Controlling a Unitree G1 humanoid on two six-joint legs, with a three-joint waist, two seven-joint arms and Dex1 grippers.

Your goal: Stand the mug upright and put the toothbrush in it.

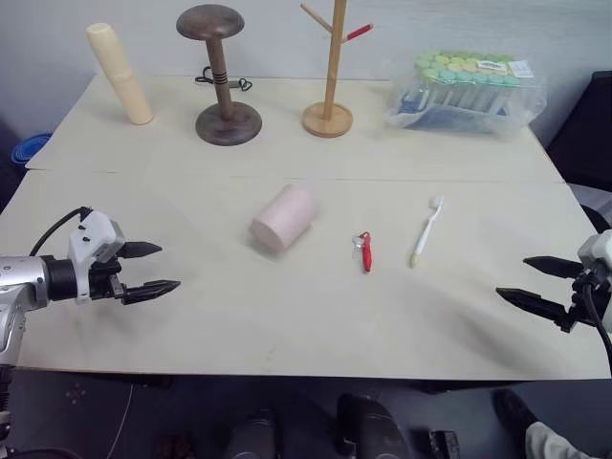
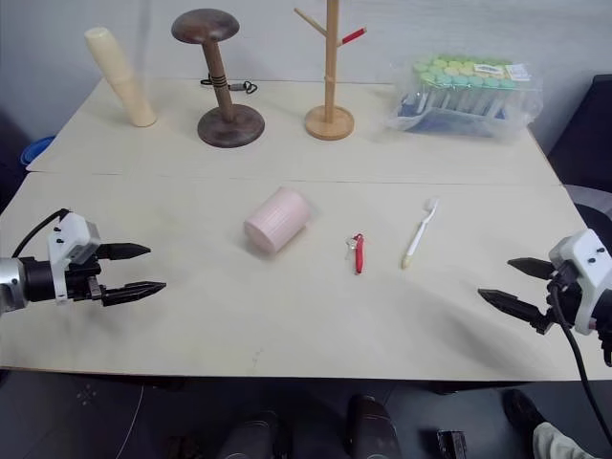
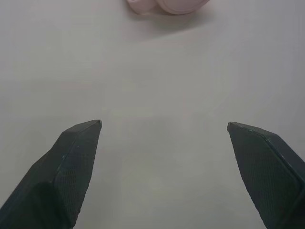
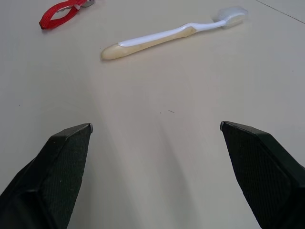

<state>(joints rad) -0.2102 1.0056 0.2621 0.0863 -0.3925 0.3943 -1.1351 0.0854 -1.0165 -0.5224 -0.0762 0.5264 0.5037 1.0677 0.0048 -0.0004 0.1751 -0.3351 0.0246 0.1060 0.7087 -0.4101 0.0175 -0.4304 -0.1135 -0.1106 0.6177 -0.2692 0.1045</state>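
Observation:
The pale pink mug (image 1: 283,217) lies on its side near the middle of the table (image 1: 287,316), its closed base turned toward me; its edge also shows in the left wrist view (image 3: 167,5). To its right lies the toothbrush (image 1: 426,230), white with a yellowish handle end, bristle head pointing away from me; it also shows in the right wrist view (image 4: 167,37). My left gripper (image 1: 158,268) hovers open at the table's left, well short of the mug. My right gripper (image 1: 516,280) hovers open at the far right, apart from the toothbrush. Both hold nothing.
A small red-handled tool (image 1: 365,251) lies between mug and toothbrush. Along the back stand a cream cylinder (image 1: 120,74), a dark wooden stand (image 1: 224,78), a light wooden peg rack (image 1: 331,76) and a clear pack of tubes (image 1: 466,91).

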